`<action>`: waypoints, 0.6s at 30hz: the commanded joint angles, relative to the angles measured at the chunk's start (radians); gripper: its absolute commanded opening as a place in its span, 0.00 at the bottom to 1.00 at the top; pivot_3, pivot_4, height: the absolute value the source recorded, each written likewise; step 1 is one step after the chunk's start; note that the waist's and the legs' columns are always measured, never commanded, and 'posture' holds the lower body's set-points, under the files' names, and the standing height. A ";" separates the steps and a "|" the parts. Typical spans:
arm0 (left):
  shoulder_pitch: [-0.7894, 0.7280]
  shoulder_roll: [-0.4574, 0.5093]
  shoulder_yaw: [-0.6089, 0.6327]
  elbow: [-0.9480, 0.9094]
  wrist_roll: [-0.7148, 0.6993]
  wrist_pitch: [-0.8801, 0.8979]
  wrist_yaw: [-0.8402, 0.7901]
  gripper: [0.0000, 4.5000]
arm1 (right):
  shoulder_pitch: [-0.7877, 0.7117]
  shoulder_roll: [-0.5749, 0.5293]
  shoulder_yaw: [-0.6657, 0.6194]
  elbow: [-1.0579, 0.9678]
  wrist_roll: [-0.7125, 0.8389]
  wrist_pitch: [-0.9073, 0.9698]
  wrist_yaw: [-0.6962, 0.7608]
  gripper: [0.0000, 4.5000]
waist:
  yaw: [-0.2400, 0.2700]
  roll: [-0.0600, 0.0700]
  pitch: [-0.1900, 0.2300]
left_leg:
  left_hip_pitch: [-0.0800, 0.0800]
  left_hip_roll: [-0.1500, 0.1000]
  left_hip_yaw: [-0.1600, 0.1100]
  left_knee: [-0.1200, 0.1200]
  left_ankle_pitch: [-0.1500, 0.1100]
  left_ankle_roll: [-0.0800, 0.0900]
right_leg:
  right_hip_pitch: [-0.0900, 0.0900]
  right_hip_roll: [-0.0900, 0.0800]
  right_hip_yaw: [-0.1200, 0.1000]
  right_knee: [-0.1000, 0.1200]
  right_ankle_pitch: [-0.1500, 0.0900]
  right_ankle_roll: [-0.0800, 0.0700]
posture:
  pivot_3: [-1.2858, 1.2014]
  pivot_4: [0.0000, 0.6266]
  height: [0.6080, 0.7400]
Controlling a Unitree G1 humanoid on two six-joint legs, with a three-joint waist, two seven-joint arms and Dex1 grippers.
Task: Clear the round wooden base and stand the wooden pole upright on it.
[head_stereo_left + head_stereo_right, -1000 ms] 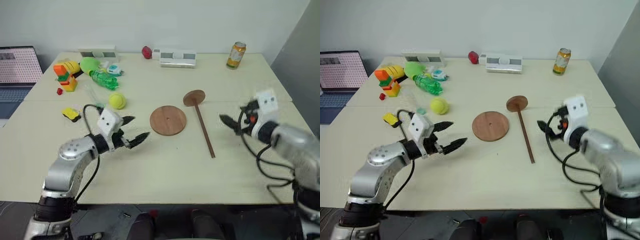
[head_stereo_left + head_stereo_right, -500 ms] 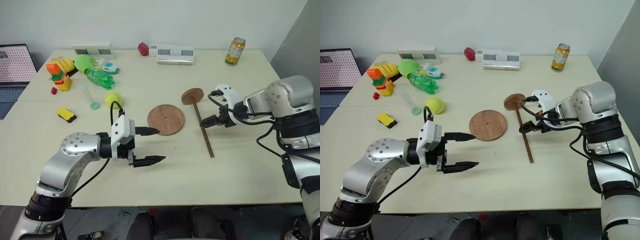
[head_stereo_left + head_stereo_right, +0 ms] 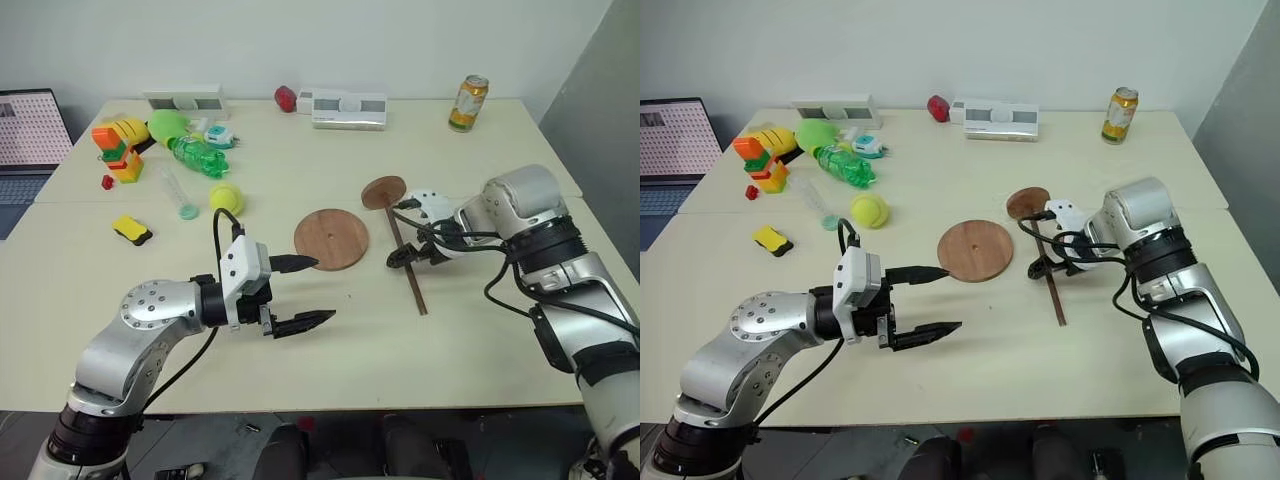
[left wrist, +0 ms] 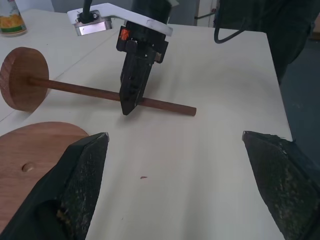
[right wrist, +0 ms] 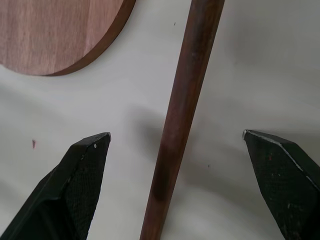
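Observation:
The round wooden base lies flat mid-table with nothing on it, its small centre hole showing. Just right of it the wooden pole lies flat, its small disc end pointing away from me. My right gripper points down over the pole's middle, open, with one finger on either side of the rod and not clamping it. My left gripper hovers open and empty near the base's near-left edge, pointing right towards the pole.
At the far left are a tennis ball, a green bottle, toy blocks and a small yellow toy. A white box, a red object and a can line the far edge. A laptop sits beyond the left edge.
My right gripper has swung in from the right and dropped, turning downwards, until it straddles the pole. My left gripper has drawn back towards me and slightly right. Base and pole lie unmoved.

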 commanded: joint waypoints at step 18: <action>-0.035 0.015 0.001 -0.023 -0.012 -0.005 -0.006 1.00 | -0.021 0.067 0.026 0.074 -0.151 -0.095 0.127 0.18 | -0.021 0.000 0.000 | 0.001 0.000 0.000 0.000 0.000 0.000 | 0.000 0.001 0.000 0.001 0.000 0.000 | 0.52 0.24 1.00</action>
